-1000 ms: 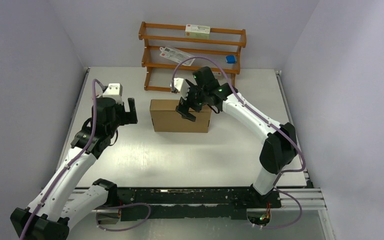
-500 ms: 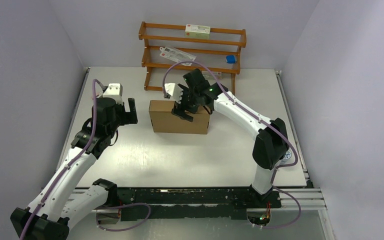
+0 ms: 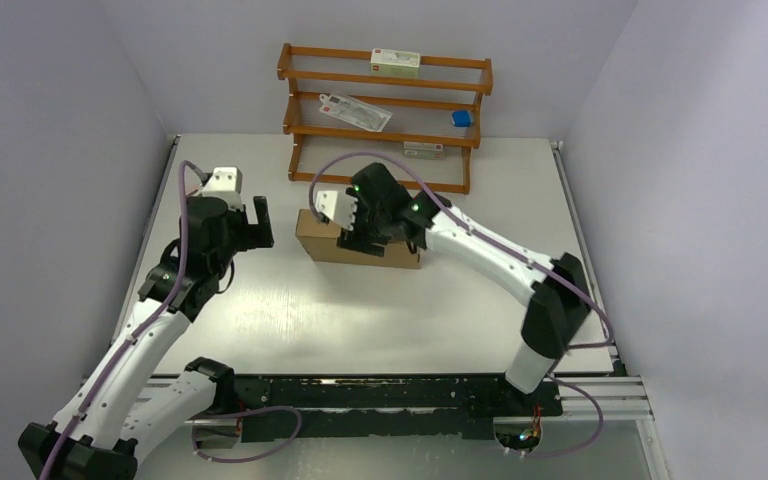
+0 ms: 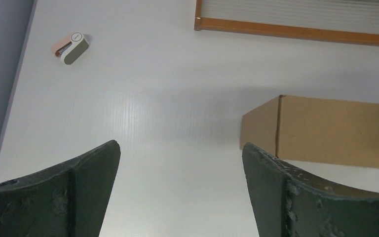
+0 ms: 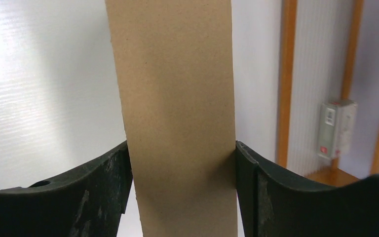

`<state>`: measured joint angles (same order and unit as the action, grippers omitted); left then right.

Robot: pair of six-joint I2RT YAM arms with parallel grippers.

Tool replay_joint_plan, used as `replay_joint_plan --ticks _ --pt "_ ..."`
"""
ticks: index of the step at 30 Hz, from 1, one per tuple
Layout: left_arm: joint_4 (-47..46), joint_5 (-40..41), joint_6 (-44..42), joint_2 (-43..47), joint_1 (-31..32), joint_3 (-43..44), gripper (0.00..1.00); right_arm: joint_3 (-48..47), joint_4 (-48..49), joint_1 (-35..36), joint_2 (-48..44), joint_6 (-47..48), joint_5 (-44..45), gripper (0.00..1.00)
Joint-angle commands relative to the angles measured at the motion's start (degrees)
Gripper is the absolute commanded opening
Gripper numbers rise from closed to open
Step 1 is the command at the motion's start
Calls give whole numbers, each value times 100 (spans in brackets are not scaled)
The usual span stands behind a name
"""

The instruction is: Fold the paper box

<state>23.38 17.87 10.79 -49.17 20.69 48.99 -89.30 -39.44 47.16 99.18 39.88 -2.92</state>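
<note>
The paper box (image 3: pixel 312 240) is a closed brown cardboard box lying on the table in front of the rack. My right gripper (image 3: pixel 356 236) comes down over its top. In the right wrist view the narrow brown box face (image 5: pixel 175 89) fills the gap of the right gripper (image 5: pixel 180 148), and both fingers touch its sides. My left gripper (image 3: pixel 258 222) hovers left of the box, a little apart from it. In the left wrist view the left gripper (image 4: pixel 180 145) stands wide open over bare table, with the box's left end (image 4: pixel 335 131) ahead on the right.
An orange-brown wooden rack (image 3: pixel 385 130) stands at the back, holding white cartons (image 3: pixel 396 63) and a small blue item (image 3: pixel 461 118). A small beige and pink object (image 4: pixel 71 48) lies on the table at far left. Purple walls enclose the table on three sides.
My right gripper has barely shifted over the box top and its jaws have narrowed onto the box. The box looks tipped lower. The left arm has barely moved.
</note>
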Motion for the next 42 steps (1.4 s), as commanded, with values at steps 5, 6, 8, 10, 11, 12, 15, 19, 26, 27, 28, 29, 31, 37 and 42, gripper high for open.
replay_joint_plan --ticks 5,6,8,10,11,12,15,19,26,27,28,29,31,37,42 --pt "-112 603 95 588 14 -59 98 2129 1982 1158 -1413 372 2572 70" --pt "-86 686 118 711 14 -77 98 2490 2445 1321 -1518 453 2842 70" --pt "24 808 183 974 14 -112 98 3205 3260 1702 -1706 699 3263 68" --pt "95 837 245 1232 14 -183 98 3926 4213 2043 -1841 962 3622 68" --pt "132 823 270 1374 14 -228 98 4260 4671 2237 -1856 1128 3809 68" --pt "182 808 300 1486 14 -265 98 4542 5076 2428 -1832 1290 4023 68" --pt "367 785 374 1781 14 -379 98 5105 5905 2818 -1506 1644 4611 69" --pt "607 740 438 2033 14 -487 98 5322 6298 3051 -1017 1536 4911 75" --pt "716 676 368 2304 14 -604 98 4640 4591 3360 -724 21 4792 96" --pt "701 679 358 2327 14 -614 98 4469 4192 3365 -700 -269 4727 99" --pt "689 674 339 2328 14 -618 98 4307 3808 3373 -685 -550 4632 100" --pt "679 675 316 2332 14 -623 98 4137 3414 3378 -689 -815 4499 100" --pt "646 669 280 2332 14 -649 98 3854 2800 3387 -738 -1257 4203 100" --pt "598 587 248 2382 14 -689 98 3519 2134 3395 -1292 -1932 3358 100" --pt "560 540 263 2396 14 -731 98 3175 2158 3211 -1291 -2686 3399 100"
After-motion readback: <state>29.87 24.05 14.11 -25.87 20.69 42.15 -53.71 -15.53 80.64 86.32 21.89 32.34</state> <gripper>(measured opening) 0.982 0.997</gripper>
